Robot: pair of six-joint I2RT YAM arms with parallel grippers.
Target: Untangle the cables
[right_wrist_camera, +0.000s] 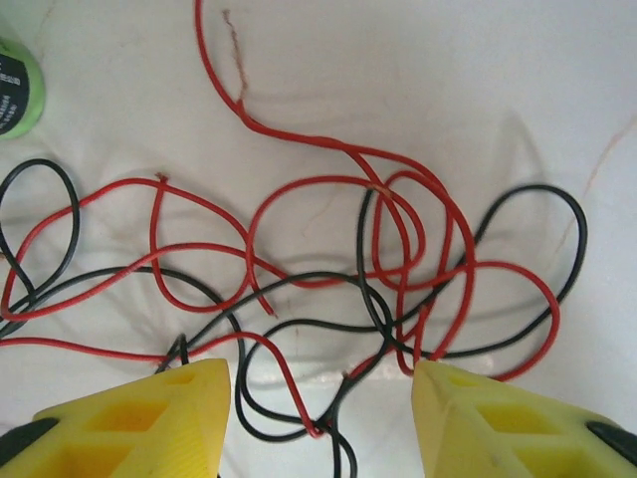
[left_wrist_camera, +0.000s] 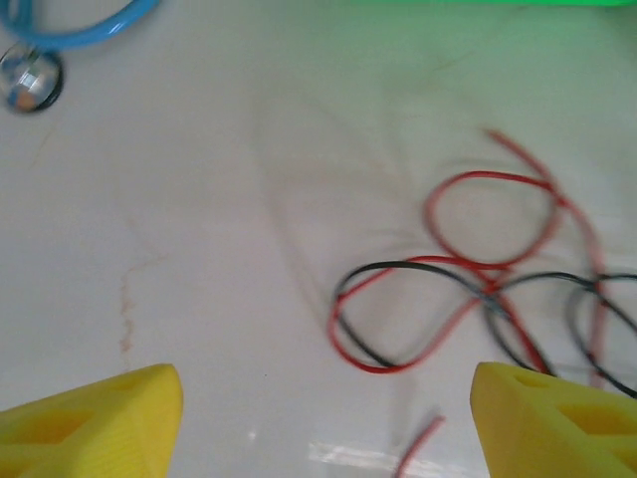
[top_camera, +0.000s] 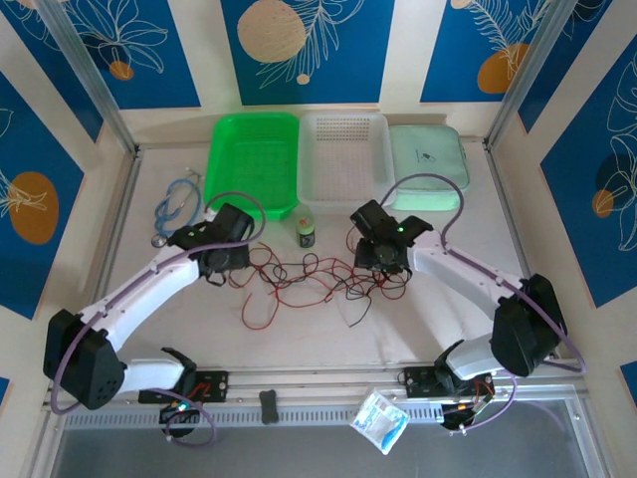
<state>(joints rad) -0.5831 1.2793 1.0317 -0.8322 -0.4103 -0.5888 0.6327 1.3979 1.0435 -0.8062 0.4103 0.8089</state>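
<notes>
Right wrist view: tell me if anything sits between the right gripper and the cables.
Nothing visible does. The partly open right gripper hangs directly over the cables on the table; the green jar stands clear at the upper left.

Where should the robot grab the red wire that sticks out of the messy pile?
Grab the red wire on its single loose stretch near the bare end, where it lies alone on the table, away from the tangle. Come straight down from above, straddling it: it lies flat, and nothing crosses it there.
</notes>
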